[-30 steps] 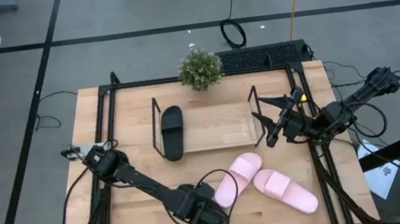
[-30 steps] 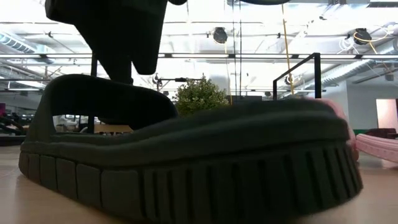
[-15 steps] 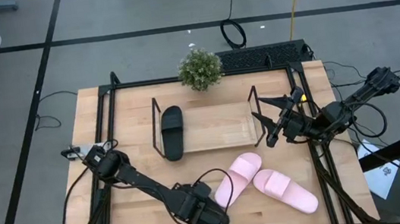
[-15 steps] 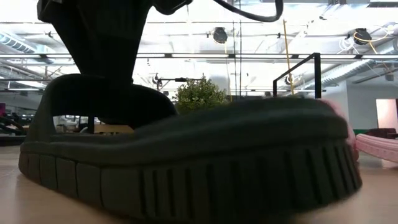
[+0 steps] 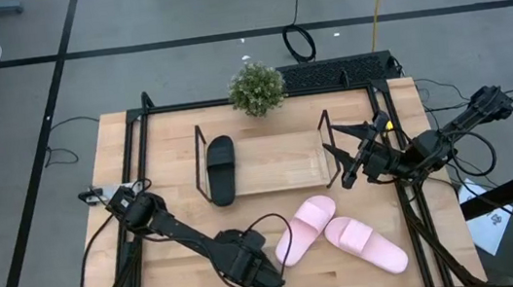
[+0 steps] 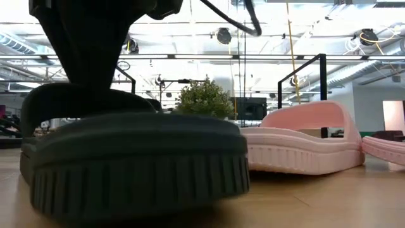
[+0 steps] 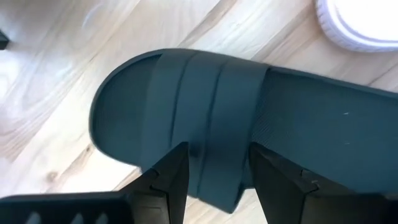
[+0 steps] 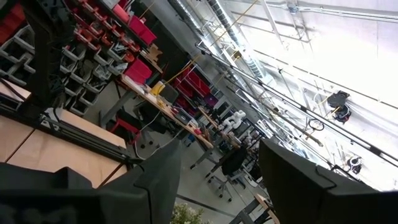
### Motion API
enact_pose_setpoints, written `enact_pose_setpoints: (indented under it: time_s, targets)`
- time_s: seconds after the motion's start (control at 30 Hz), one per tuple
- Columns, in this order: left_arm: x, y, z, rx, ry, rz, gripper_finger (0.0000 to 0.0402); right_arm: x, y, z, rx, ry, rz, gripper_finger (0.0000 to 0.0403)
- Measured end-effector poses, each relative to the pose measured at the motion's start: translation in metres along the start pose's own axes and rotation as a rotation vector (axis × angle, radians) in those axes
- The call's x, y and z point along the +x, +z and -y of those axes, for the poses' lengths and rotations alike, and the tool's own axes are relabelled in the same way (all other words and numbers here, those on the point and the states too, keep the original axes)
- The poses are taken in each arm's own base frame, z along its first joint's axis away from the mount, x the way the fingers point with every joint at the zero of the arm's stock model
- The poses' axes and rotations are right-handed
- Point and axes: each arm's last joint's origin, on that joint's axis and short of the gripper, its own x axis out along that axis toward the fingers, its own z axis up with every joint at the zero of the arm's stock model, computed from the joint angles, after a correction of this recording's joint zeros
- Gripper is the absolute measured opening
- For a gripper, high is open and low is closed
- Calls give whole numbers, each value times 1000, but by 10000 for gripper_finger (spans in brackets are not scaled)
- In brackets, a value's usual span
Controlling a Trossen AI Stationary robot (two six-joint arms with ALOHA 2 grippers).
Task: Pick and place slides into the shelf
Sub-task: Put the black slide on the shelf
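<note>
Four slides: one black slide point(image 5: 221, 169) lies in the shelf point(image 5: 326, 151) at its left end, two pink slides point(image 5: 338, 234) lie near right, and a second black slide point(image 6: 133, 158), hidden overhead by the left gripper point(image 7: 214, 180), shows only in the low and wrist views. That gripper is part open over its strap. The right gripper point(image 5: 349, 158) hovers released beside the shelf's right end.

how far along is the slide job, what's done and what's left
Done: one black slide lies in the shelf. Nothing in hand yet: the left pincer is part open over the strap of the second black slide at the table's front, not yet carried over. Left: both pink slides lie on the table. The right pincer waits open beside the shelf's right end.
</note>
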Motion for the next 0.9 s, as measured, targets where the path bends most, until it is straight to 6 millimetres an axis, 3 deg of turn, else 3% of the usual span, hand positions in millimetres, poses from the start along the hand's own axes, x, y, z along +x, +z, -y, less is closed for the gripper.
enact_pose_setpoints:
  time_s: [0.9]
  targets:
    - [0, 1, 2, 15, -20, 7, 161, 0, 0, 0, 24, 1, 0, 205]
